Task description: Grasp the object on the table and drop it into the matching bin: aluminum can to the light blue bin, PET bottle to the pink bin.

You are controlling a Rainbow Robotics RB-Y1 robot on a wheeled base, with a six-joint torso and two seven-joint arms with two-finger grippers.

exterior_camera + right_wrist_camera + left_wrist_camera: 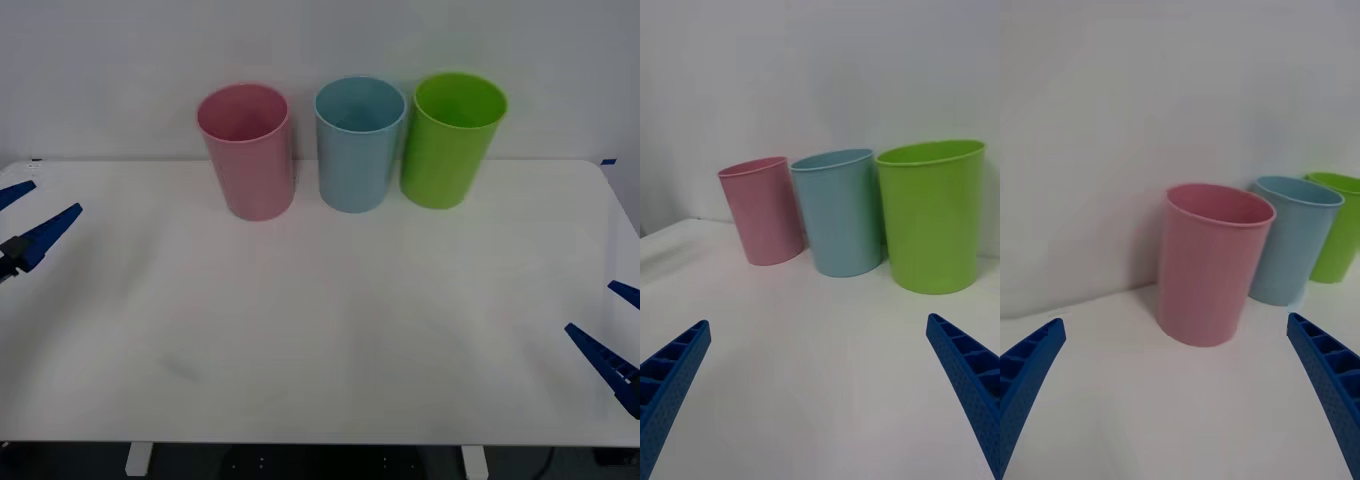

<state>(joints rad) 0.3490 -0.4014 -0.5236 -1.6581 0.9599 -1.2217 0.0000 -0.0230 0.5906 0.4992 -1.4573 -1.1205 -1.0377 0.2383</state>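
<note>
The pink bin [248, 150] and the light blue bin [357, 145] stand upright side by side at the back of the white table [330, 330]. The object, whether PET bottle or aluminum can, is out of view. My left gripper [35, 212] hangs open at the table's far left edge, with nothing between its blue fingers. At the right front edge my right gripper [615, 325] is open too and holds nothing. The left wrist view faces the pink bin [1210, 266] closest, the right wrist view the green bin.
A green bin [450, 140] of the same size stands right of the light blue one, almost touching it. A pale wall rises directly behind the three bins. The tabletop stretches bare and white between the two grippers.
</note>
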